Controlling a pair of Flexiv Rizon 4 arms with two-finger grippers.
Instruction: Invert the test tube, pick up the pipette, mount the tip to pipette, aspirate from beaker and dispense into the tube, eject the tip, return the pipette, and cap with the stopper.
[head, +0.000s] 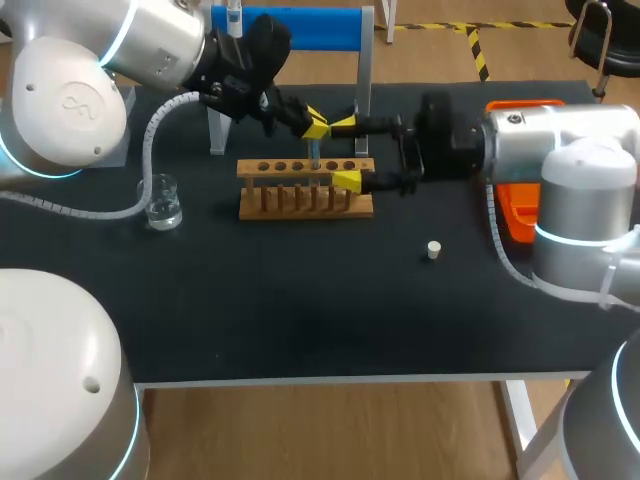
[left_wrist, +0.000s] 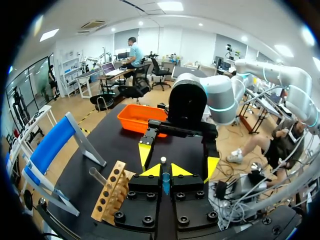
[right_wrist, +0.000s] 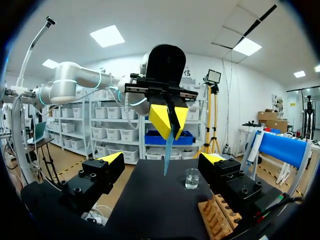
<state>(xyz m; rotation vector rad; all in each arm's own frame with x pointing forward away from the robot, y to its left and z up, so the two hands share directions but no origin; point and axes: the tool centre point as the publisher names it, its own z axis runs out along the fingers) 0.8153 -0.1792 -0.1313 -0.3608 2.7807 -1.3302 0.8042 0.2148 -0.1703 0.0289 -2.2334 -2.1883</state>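
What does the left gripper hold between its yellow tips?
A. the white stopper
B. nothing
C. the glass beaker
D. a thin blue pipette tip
D: the left gripper is shut on the thin blue pipette tip; the beaker and the stopper stand apart from it.

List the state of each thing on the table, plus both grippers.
tube: upright in the rack
left gripper: shut on blue pipette tip
right gripper: open, fingers apart, gripping nothing
beaker: upright on the table
stopper: loose on table, not on tube
rack: standing upright
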